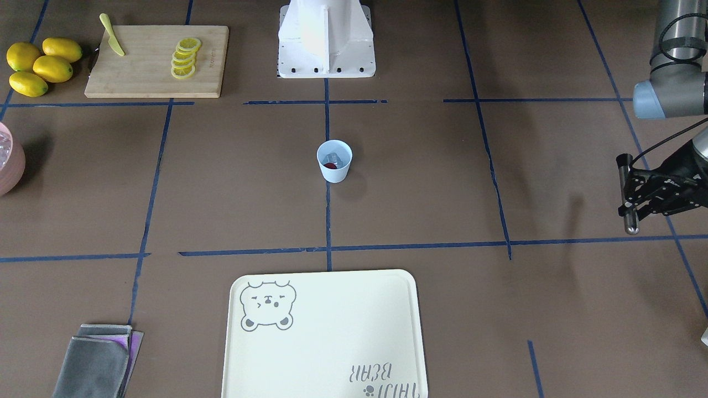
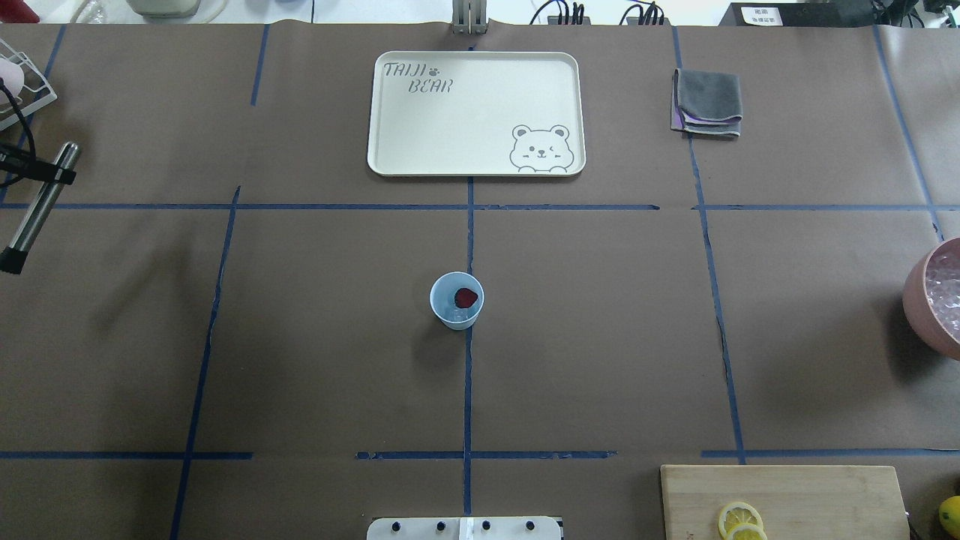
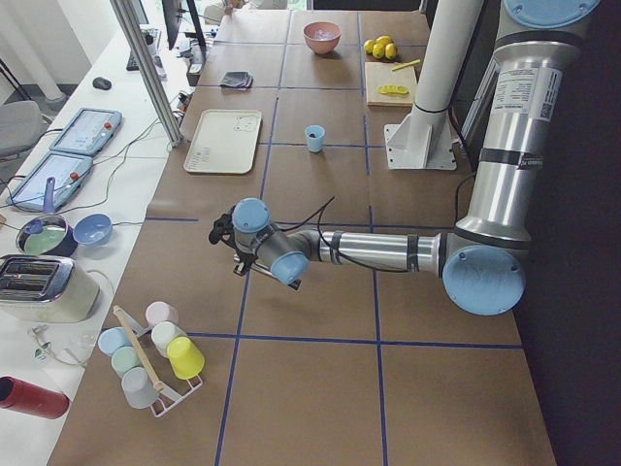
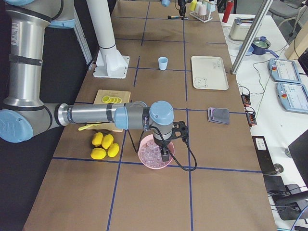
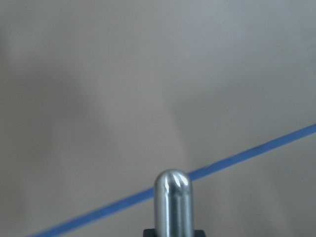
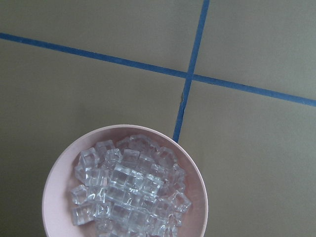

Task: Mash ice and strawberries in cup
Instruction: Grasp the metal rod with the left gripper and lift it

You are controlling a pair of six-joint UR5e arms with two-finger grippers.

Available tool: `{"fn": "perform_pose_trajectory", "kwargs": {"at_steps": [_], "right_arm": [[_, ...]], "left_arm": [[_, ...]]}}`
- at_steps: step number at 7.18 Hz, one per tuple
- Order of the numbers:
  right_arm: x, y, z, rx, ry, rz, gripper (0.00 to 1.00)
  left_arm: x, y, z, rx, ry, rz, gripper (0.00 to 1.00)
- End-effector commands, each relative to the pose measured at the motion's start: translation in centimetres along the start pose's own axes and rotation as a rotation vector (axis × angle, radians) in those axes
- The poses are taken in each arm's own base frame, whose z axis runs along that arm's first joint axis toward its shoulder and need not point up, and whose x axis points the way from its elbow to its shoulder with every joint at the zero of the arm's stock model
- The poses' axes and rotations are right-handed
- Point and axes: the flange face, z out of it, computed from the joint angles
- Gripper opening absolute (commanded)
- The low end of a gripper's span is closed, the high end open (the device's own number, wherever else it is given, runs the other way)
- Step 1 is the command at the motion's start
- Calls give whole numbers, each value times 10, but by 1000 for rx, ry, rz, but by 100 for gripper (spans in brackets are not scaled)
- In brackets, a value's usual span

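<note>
Round-tipped steel rod (image 5: pixel 172 202) sits clamped in left gripper (image 1: pixel 630 192), right gripper (image 4: pixel 165 153) wide open; light pale-blue tapered cup (image 1: pixel 334 172) probably tips under pressing, so brace its wall.

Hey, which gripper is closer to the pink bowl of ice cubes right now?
Right. The right gripper hangs just above the pink bowl; the left gripper, holding a metal rod, is far off near the table's opposite end.

Pale-blue cup (image 1: pixel 334 172), dark-red strawberry (image 2: pixel 466 298), glassy grey ice (image 1: pixel 335 155). Brown surface (image 2: pixel 337 337) gridded in blue tape (image 2: pixel 469 390). Cream tray (image 2: pixel 465 112) with grey bear print (image 2: pixel 538 148). Yellow lemons (image 1: pixel 38 66), pink bowl (image 6: pixel 49 197), silver rod (image 5: pixel 172 202).
</note>
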Motion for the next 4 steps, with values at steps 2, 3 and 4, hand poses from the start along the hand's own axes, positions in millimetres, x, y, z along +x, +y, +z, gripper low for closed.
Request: {"fn": "perform_pose_trajectory", "kwargs": {"at_steps": [2, 3, 4], "right_arm": [[1, 1, 1, -3, 1, 3, 100], [1, 1, 1, -3, -1, 3, 100], [1, 1, 1, -3, 1, 3, 100]], "left_arm": [[72, -71, -45, 311, 145, 165, 1], [84, -67, -57, 411, 203, 212, 0], [99, -70, -66, 481, 246, 279, 0]]}}
